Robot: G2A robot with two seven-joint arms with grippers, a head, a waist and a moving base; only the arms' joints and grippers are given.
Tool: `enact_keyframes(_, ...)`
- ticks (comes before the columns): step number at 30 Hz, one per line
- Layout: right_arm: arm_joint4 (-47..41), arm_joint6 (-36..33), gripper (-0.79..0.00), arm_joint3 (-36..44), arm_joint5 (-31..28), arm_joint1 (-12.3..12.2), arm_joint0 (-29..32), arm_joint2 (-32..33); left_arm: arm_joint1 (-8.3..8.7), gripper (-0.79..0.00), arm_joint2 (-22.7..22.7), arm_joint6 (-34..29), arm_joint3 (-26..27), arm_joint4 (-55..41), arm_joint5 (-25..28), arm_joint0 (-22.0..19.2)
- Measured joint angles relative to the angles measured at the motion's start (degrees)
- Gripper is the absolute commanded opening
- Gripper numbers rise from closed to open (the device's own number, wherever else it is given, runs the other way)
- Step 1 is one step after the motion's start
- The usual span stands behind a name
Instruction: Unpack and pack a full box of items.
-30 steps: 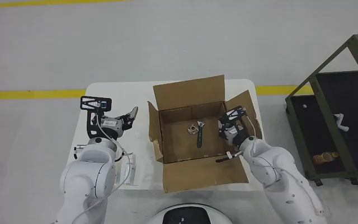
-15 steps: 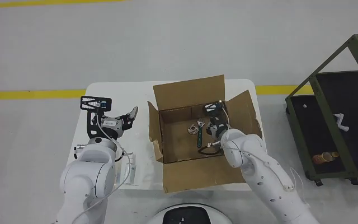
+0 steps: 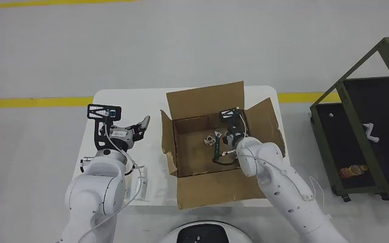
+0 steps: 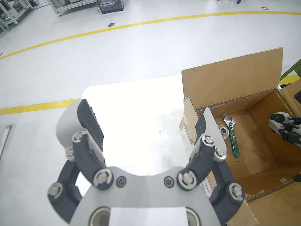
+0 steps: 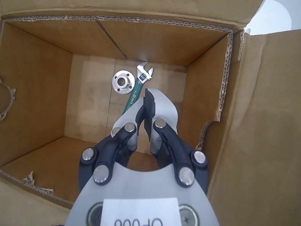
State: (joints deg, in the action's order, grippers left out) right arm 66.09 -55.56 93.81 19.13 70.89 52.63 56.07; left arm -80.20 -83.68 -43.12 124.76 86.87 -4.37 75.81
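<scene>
An open cardboard box (image 3: 182,106) stands on the white table (image 3: 121,97). On its floor lie a green-handled adjustable wrench (image 5: 137,85) (image 3: 217,147) and a round metal flange (image 5: 122,82) (image 3: 209,141), side by side and touching. My right gripper (image 5: 145,99) hangs inside the box just right of the wrench, shut with nothing between its fingers. My left gripper (image 4: 145,123) (image 3: 141,126) stands open over the table to the box's left, holding nothing. From the left wrist view the wrench (image 4: 231,137) and flange (image 4: 223,130) show in the box.
The box flaps stand open on all sides, with a torn edge on the near wall (image 5: 28,182). A dark green cart (image 3: 358,121) stands right of the table. The table left of the box (image 4: 131,118) is bare but for a clear and white package beside my left arm.
My right arm has swung from the box's right flap into the box, now just right of the wrench. The left arm has not moved.
</scene>
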Motion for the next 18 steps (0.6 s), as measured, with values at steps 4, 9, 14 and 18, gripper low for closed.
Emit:
enact_keyframes(4,0.0,0.0,-0.785,0.0,0.0,0.0,0.0,0.0,0.0,0.0,0.0,0.0,0.0,0.0,0.0,0.0)
enact_keyframes(9,-1.0,1.43,-0.785,-0.17,-0.71,0.19,0.91,-0.33,0.0,0.0,0.0,0.0,0.0,0.0,0.0,0.0)
enact_keyframes(14,-2.85,1.21,-0.785,-2.64,1.22,1.38,0.81,-2.95,0.0,0.0,0.0,0.0,0.0,0.0,0.0,0.0)
enact_keyframes(18,-4.06,-0.26,-0.785,-6.75,4.19,2.87,-1.43,-5.94,0.0,0.0,0.0,0.0,0.0,0.0,0.0,0.0)
